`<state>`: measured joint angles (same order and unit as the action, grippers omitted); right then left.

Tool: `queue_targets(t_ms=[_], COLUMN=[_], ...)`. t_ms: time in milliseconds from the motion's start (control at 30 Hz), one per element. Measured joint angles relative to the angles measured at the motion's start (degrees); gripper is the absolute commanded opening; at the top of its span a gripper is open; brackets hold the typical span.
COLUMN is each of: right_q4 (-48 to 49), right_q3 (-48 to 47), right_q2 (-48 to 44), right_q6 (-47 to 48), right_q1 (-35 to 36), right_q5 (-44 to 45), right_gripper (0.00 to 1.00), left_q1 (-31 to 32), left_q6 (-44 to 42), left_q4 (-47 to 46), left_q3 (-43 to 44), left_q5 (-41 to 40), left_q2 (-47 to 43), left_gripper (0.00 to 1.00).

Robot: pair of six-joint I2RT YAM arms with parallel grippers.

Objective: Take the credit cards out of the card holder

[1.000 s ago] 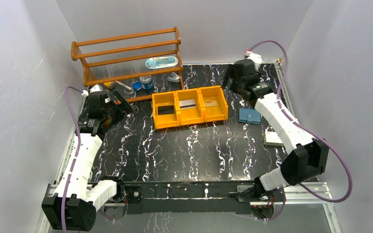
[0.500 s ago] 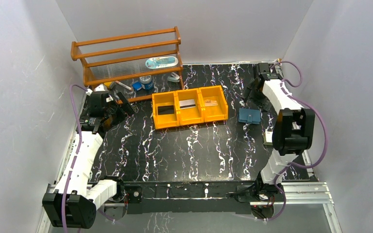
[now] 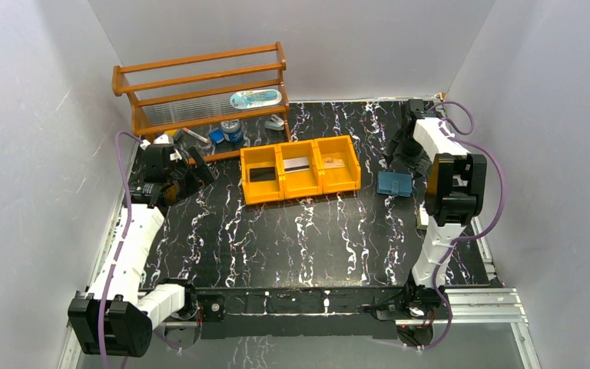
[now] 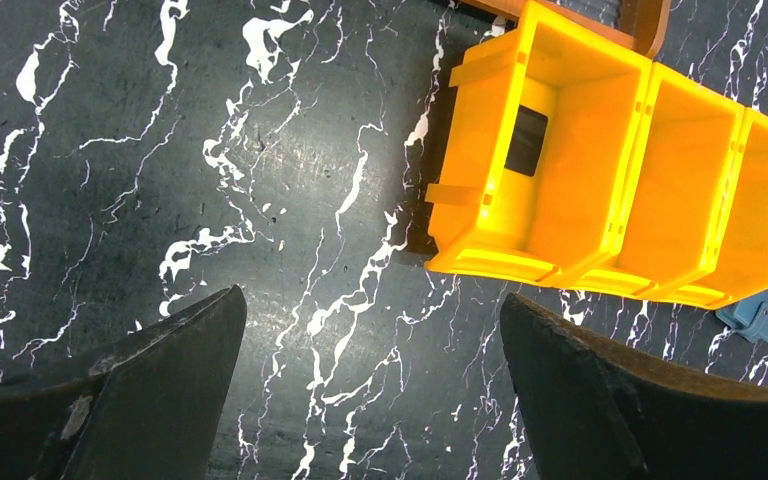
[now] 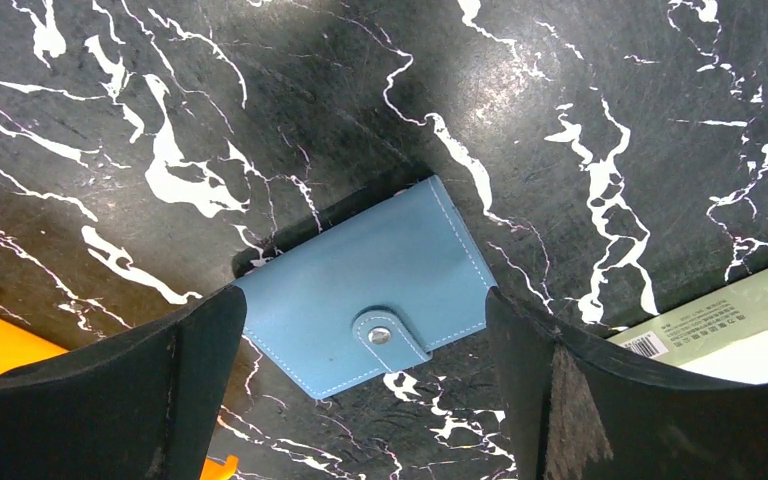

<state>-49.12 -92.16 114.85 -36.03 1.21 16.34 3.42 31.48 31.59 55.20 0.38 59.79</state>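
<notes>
Directly below the right claw, the closed blue card holder lies flat on the surface, its long axis slanting across the gap between the wide-spread, empty jaws; the left claw, equally wide and empty, hangs well apart, past the orange tray.

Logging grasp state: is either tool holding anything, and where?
Nothing held. Left tool open above the table; right tool open over the closed card holder, not gripping it.

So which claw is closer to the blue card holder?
Right. The right claw hangs open over the card holder; the left claw is far off, beyond the other end of the orange tray.
</notes>
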Motion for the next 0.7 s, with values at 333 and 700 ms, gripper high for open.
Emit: queue_targets(t_ms=[333, 700], right_q4=[1.38, 0.81], right_q3=[0.07, 25.42], right_q2=[5.25, -13.55], right_q6=[1.20, 1.42], right_q1=[0.04, 2.14], right_q5=[1.05, 0.92], right_gripper=[0.98, 0.98], left_q1=[0.00, 0.00], left_q6=[-0.63, -0.44], left_q4=[0.00, -0.04], left_q3=[0.02, 0.02], left_q5=[1.18, 3.04], left_q2=[1.51, 1.81], left_gripper=[0.98, 0.98])
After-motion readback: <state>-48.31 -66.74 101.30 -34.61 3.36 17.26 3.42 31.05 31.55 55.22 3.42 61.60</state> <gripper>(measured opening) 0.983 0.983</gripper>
